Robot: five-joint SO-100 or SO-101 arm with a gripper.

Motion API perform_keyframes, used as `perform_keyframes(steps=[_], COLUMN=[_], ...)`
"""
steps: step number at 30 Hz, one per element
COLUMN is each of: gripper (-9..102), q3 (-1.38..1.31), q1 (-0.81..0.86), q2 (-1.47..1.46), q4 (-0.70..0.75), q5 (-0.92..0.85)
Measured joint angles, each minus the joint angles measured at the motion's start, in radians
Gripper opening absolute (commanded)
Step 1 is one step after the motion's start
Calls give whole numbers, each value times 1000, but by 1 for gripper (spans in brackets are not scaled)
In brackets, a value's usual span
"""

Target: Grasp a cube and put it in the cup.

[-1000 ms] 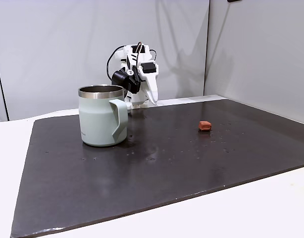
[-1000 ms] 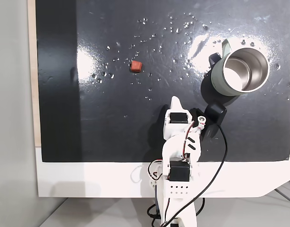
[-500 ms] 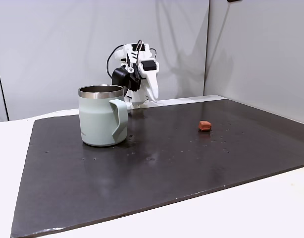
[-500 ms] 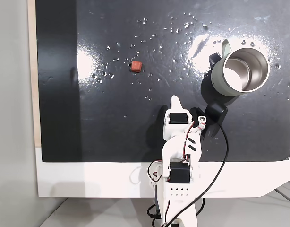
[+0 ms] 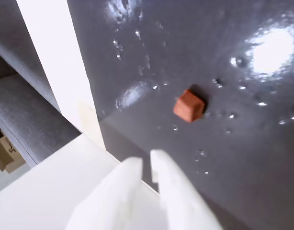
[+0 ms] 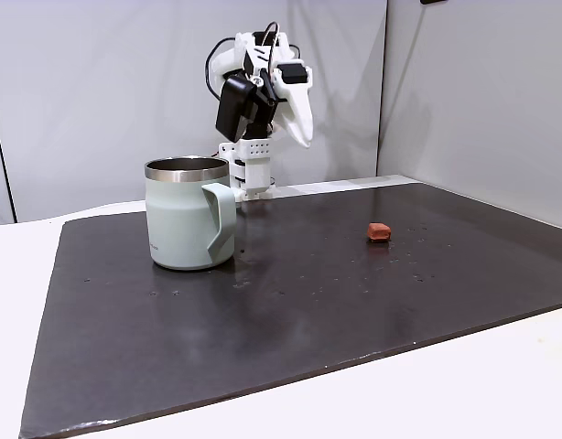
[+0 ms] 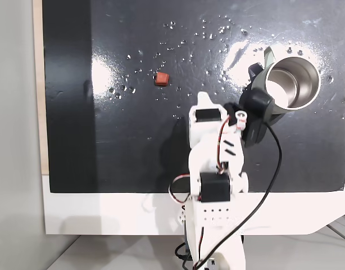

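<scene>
Now raised above the dark desk [image 6: 354,302], near its back edge: white hand [image 5: 146,163], fingers nearly together, holding nothing. Standing upright to the right of the hand in a fixed view: cup [image 7: 290,84]. Lying on the desk ahead of the fingertips, well apart: cube [image 5: 188,106].
</scene>
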Motion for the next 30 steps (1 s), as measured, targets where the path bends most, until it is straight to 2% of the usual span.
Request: perform_keyframes(steps=[12,20,30], gripper=[0,0,0], q3=[-600,-810,-989], q1=[-115,-212,-235], q2=[-592,-854,-1108], q4=[265,403,462], q5=[222,357,460])
